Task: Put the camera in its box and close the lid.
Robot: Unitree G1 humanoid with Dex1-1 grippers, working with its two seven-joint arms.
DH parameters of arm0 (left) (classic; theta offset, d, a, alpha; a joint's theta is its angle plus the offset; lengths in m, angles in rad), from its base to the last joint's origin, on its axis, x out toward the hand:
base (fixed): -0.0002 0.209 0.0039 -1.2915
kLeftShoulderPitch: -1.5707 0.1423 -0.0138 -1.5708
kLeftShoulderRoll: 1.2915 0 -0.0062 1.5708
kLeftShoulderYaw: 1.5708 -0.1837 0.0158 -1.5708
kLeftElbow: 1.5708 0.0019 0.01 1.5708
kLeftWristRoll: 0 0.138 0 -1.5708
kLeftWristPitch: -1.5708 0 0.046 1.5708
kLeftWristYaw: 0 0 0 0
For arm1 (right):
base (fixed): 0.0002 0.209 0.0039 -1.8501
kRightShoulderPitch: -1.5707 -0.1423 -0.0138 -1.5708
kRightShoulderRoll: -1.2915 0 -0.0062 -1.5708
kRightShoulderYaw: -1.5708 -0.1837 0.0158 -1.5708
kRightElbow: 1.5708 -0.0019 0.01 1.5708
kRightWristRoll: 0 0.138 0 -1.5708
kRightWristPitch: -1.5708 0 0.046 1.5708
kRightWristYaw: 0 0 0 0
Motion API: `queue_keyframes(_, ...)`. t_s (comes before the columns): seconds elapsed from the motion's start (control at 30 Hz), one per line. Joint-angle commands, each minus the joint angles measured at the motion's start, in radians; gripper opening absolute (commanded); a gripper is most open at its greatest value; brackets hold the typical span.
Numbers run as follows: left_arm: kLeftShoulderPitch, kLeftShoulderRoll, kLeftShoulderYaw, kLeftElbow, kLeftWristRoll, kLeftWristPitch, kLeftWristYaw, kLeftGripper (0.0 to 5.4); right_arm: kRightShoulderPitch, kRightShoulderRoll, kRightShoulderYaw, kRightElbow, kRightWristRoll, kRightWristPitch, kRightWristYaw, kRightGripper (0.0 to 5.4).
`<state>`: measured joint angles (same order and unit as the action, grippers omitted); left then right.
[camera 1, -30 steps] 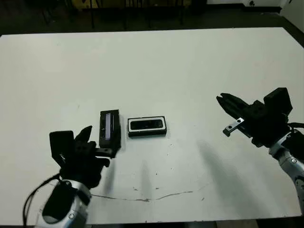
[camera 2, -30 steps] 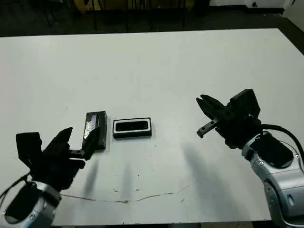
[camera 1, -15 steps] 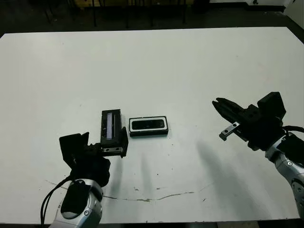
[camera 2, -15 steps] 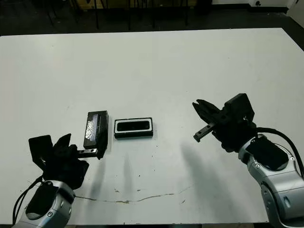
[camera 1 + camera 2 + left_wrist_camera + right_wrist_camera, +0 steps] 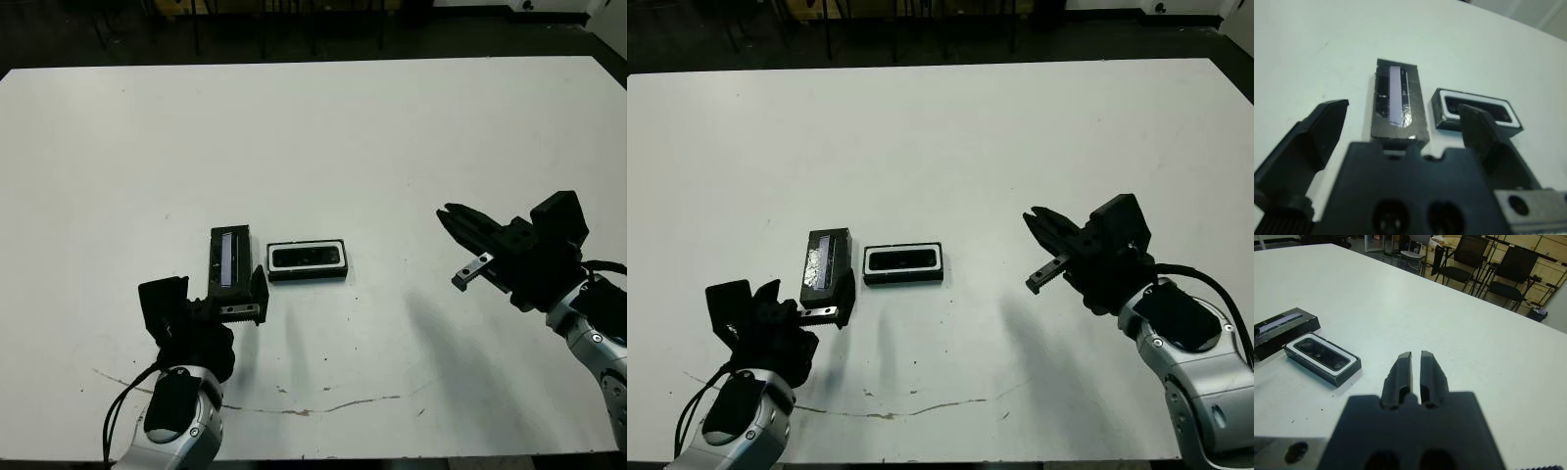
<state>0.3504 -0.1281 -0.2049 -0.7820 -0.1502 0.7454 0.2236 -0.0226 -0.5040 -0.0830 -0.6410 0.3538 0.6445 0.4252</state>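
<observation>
Across the whole scene spreads a white bench (image 5: pixel 313 147), with a thin dark scratch line running along its near part. Beyond its far edge, the right wrist view shows dark chairs (image 5: pixel 1488 264) on a floor.

Near the bench's right side the right arm hangs above the surface, and its tool (image 5: pixel 458 217) points toward the middle. Its two black fingers (image 5: pixel 1400 374) stand almost together, with only a thin slit between them, and they hold nothing. It is well apart from the three small things.

At the near left, the left tool (image 5: pixel 1400 120) sits low just beside the lid. Its fingers (image 5: pixel 1320 129) are spread wide, one to each side of the lid's near end, and nothing is gripped; from the pictures I cannot tell whether a finger touches the lid.

Left of the bench's middle lies the lid (image 5: pixel 229 263), a flat black cover with a pale glossy strip along its top. It lies flat, its long side running away from the robot.

Just beside it, on its right, lies the box (image 5: pixel 307 261), a shallow black tray with a white lining, set crosswise to the lid. A small gap of bench shows between them.

Inside the white-lined hollow lies the camera (image 5: pixel 307 258), a black oblong with rounded ends, flat and uncovered.
</observation>
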Motion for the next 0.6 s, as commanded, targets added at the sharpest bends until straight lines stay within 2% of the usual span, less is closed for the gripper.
queue_keyframes(0.03,-0.001,0.024,0.011,0.033,0.023,0.023,-0.007,5.37,0.017,0.005,0.000,0.017,0.005,-0.004,0.003,0.00)
queue_keyframes(0.27,-0.046,0.036,0.030,0.069,0.052,0.040,-0.024,5.37,0.017,0.004,0.002,0.006,0.002,0.010,-0.004,0.00)
queue_keyframes(0.33,-0.055,0.037,0.032,0.078,0.065,0.043,-0.020,5.18,0.018,0.006,0.001,0.003,0.005,0.012,-0.005,0.00)
queue_keyframes(0.53,-0.070,0.045,0.042,0.085,0.090,0.071,-0.031,5.39,0.023,0.002,0.005,0.002,-0.003,0.003,-0.004,0.00)
queue_keyframes(0.6,-0.074,0.049,0.049,0.096,0.090,0.071,-0.040,5.22,0.025,0.004,0.007,0.001,-0.005,0.002,-0.006,0.00)
